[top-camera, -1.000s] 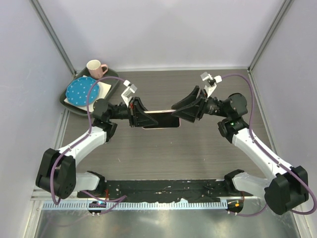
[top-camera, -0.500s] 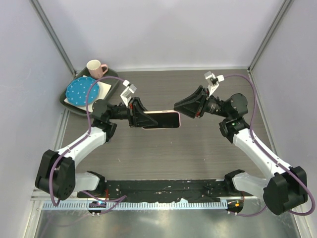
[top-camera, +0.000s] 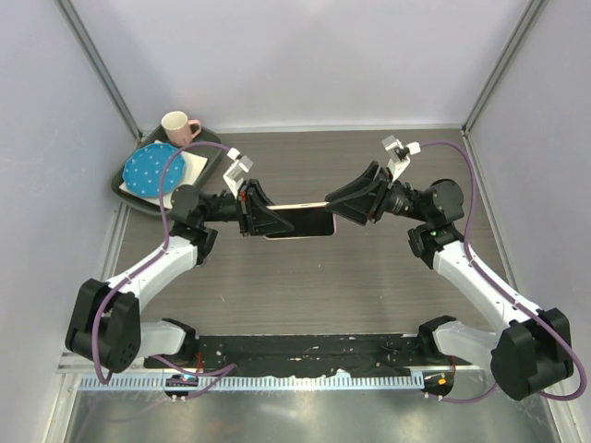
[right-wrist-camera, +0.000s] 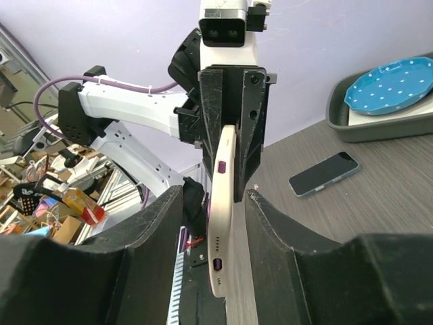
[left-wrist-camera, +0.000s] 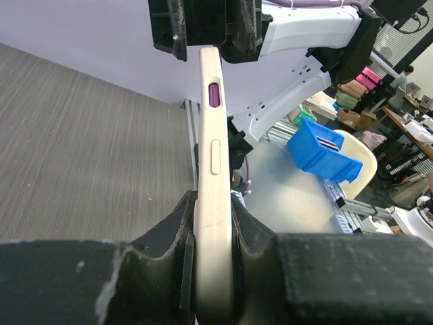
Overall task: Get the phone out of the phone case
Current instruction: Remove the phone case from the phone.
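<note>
Top view. The phone case [top-camera: 297, 205] hangs in mid-air at frame centre, seen at a slant with a thin beige top edge. The left gripper [top-camera: 266, 214] is clenched on its left end. The right gripper [top-camera: 334, 205] sits at its right end. A dark slab shows just below the beige edge: the case's own face, with a pinkish rim at its right corner. In the upper left, a tray [top-camera: 125, 189] holds a dotted blue plate [top-camera: 152, 171], with a pink mug [top-camera: 178, 127] behind it.

Left wrist view. The case [left-wrist-camera: 213, 156] runs up the middle of the frame, side buttons facing the camera. The left gripper [left-wrist-camera: 213, 227] pinches its near end, with the fingers [left-wrist-camera: 162, 230] pressed against both faces. The right gripper [left-wrist-camera: 206, 27] shows as black blocks either side of the case's far end. A blue bin [left-wrist-camera: 321, 152] sits off the table at right.

Right wrist view. The right gripper [right-wrist-camera: 213, 196] is released: its fingers [right-wrist-camera: 149, 230] straddle the near end of the case [right-wrist-camera: 223, 203] with a gap on each side. The left gripper [right-wrist-camera: 230, 128] clamps the far end. The phone [right-wrist-camera: 323, 174] lies face up on the table at right of centre, well apart from the case. Whether the case is empty cannot be told edge-on. The tray [right-wrist-camera: 379, 128] and plate [right-wrist-camera: 391, 84] sit at upper right.
</note>
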Robot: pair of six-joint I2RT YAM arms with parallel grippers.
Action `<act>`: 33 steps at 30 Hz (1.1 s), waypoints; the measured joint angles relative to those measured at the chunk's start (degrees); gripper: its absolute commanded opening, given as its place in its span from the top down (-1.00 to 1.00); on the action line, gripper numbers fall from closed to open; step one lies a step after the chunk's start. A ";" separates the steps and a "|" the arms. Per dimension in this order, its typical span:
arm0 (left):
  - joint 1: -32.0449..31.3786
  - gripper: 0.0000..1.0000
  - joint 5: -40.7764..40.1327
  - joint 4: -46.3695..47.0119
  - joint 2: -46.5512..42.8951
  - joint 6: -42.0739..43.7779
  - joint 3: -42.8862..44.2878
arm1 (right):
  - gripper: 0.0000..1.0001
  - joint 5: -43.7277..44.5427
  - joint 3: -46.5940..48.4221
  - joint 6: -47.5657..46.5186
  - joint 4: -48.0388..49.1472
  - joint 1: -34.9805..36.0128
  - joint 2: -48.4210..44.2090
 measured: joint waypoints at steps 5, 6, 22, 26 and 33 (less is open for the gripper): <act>0.04 1.00 -0.24 -0.02 0.00 0.00 0.00 | 0.25 -0.70 -0.50 2.40 3.32 0.00 0.00; 0.04 1.00 -0.22 0.02 0.00 0.00 0.00 | 0.26 -0.79 -0.55 2.73 3.67 0.00 0.00; 0.04 1.00 -0.02 1.86 0.00 -1.84 0.00 | 0.15 -0.92 -0.81 3.17 4.42 0.00 0.07; 0.04 1.00 -0.02 2.21 0.00 -2.01 0.00 | 0.19 -0.81 -0.81 1.90 2.80 0.00 0.13; 0.04 0.99 0.00 2.60 0.00 -2.16 0.00 | 0.09 -0.57 -0.81 2.67 3.63 0.00 0.96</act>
